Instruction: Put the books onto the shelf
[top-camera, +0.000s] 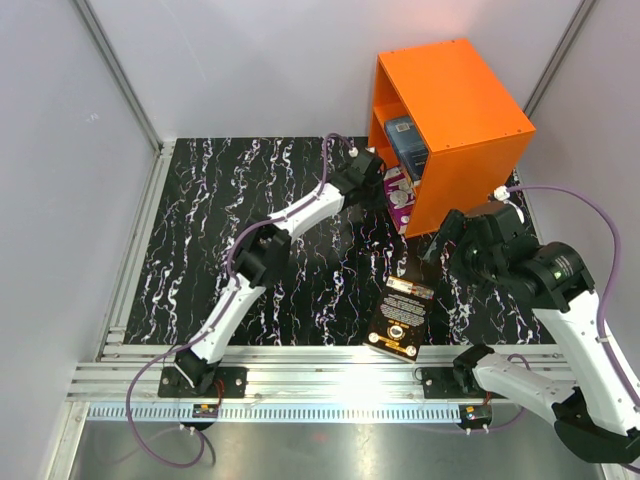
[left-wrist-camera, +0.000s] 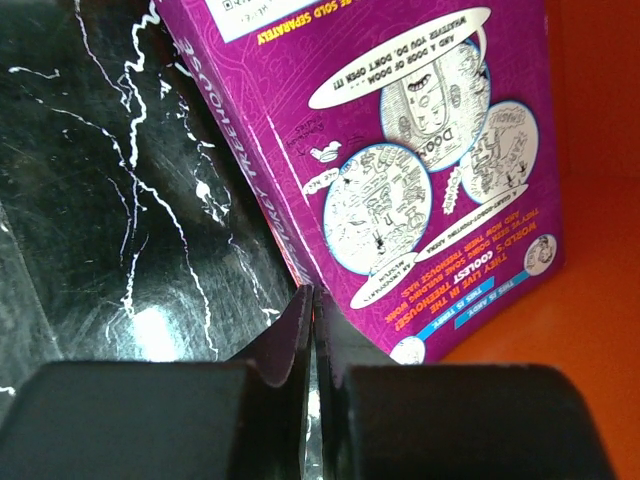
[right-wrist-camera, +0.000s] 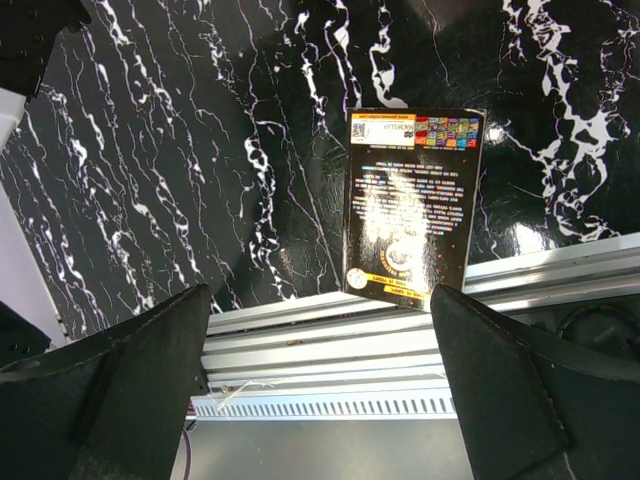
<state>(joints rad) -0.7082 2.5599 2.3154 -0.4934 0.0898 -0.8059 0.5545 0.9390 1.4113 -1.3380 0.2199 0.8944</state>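
The orange shelf (top-camera: 455, 105) stands at the back right, with a grey-blue book (top-camera: 404, 138) lying flat in its upper compartment. A purple-backed book (top-camera: 401, 196) lies flat at the mouth of the lower compartment; in the left wrist view it (left-wrist-camera: 420, 150) fills the frame against the orange shelf (left-wrist-camera: 590, 200). My left gripper (top-camera: 374, 182) (left-wrist-camera: 312, 300) is shut, its tips against that book's lower corner. A black book with a gold emblem (top-camera: 402, 316) (right-wrist-camera: 412, 205) lies flat near the front. My right gripper (top-camera: 443, 238) (right-wrist-camera: 320, 300) hangs open above it, holding nothing.
The black book's near end overhangs the aluminium rail (top-camera: 320, 375) (right-wrist-camera: 330, 340) along the table's front edge. The black marbled tabletop (top-camera: 230, 220) stretches left of the shelf. Grey walls close in the back and sides.
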